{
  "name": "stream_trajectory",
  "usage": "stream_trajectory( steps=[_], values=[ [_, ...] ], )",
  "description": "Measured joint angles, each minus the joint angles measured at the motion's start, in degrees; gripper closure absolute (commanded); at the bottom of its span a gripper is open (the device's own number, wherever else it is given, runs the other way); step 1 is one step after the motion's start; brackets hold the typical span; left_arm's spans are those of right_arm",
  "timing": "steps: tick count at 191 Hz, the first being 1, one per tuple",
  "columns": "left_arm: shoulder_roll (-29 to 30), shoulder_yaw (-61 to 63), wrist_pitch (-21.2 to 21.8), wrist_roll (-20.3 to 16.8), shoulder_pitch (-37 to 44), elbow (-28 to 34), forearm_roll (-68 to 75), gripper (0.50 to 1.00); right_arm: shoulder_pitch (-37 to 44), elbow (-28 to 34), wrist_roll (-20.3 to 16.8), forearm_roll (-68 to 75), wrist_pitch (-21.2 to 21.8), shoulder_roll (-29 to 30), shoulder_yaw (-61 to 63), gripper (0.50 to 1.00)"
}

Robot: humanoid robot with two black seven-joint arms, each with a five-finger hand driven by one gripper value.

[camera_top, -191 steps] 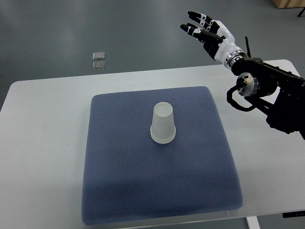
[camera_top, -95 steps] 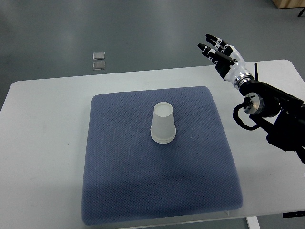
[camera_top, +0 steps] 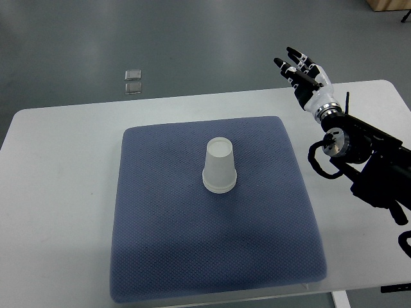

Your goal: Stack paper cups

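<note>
An upside-down stack of white paper cups (camera_top: 220,165) stands near the middle of the blue mat (camera_top: 160,256). My right hand (camera_top: 302,72) hovers over the table's far right edge, well away from the cups, fingers spread straight and holding nothing. Its black arm (camera_top: 366,160) comes in from the right edge. The left arm does not show.
The blue mat lies on a white table (camera_top: 58,205). Two small clear squares (camera_top: 133,81) lie on the grey floor beyond the table's far edge. A wooden corner (camera_top: 388,4) shows at the top right.
My right hand has drawn back to the right and slightly lower, from above the far table edge toward the table's right corner, fingers staying spread. The cups have not moved.
</note>
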Motion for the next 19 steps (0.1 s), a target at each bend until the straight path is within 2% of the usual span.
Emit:
stream_trajectory(
  steps=[19],
  values=[
    [0.0,0.0,0.0,0.0,0.0,0.0,0.0,0.500,-0.1,0.1,-0.1,0.0,-0.1,0.4,0.0,0.585]
  ],
)
